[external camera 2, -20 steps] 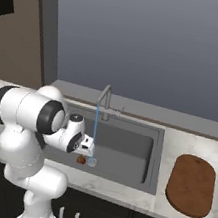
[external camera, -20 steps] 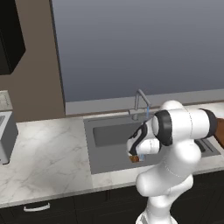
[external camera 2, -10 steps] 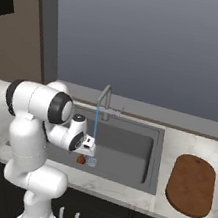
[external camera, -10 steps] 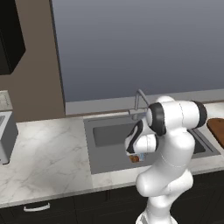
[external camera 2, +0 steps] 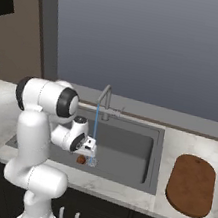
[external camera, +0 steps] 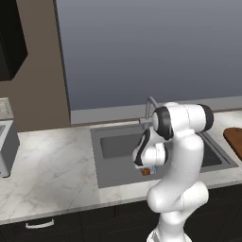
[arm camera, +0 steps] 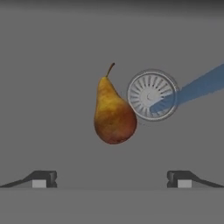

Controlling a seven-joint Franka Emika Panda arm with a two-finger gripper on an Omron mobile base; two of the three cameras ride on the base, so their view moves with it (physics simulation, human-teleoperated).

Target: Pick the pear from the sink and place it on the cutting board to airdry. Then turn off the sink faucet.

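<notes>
Above the pear (arm camera: 113, 114), hand (arm camera: 111, 179) wide open, empty.

In the left base view the cutting board (external camera: 235, 140) is cut off by the right edge, and much of the sink (external camera: 113, 147) and the sink faucet (external camera: 149, 107) is hidden by the arm; the pear (external camera: 146, 171) is mostly covered, its shape not discernible
</notes>
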